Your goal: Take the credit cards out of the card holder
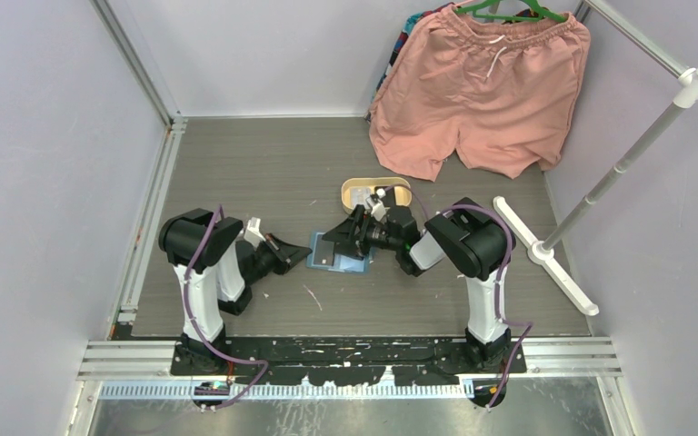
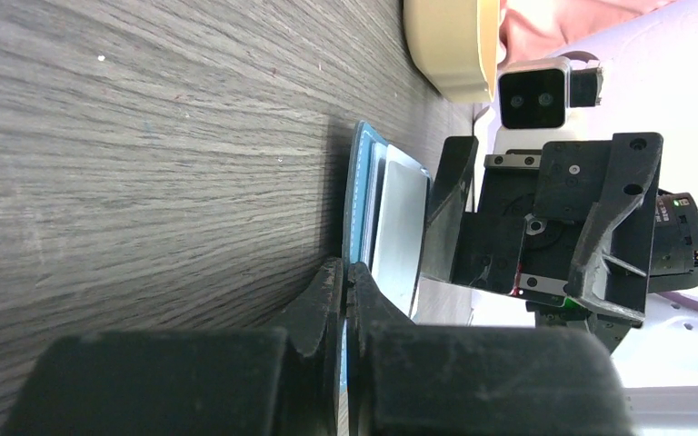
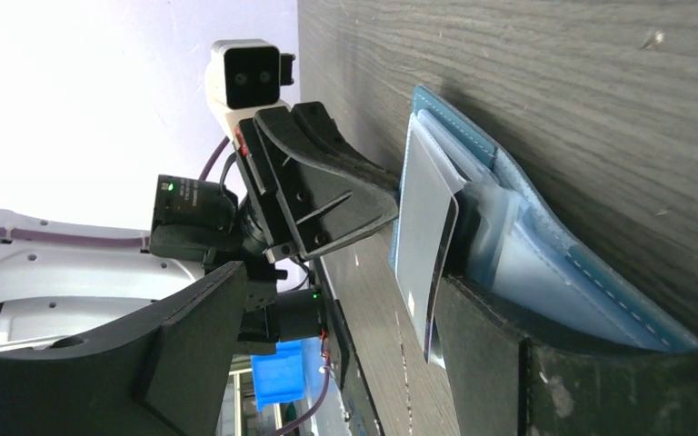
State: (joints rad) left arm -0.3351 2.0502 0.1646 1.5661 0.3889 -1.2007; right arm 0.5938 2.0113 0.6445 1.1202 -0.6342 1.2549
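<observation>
The card holder (image 1: 339, 257) lies open near the middle of the tabletop (image 1: 236, 163). The left gripper (image 2: 345, 277) has its fingers together on the holder's edge that faces the left edge of the tabletop, and holds it down. The right gripper (image 1: 344, 238) has its fingers wide apart. One of them leans against a light card (image 3: 423, 227), which stands partly lifted out of its pocket. I judge this card is started but not yet free. The tan tray (image 1: 345, 193) nearer the far edge holds something pale, perhaps a card; I cannot tell.
</observation>
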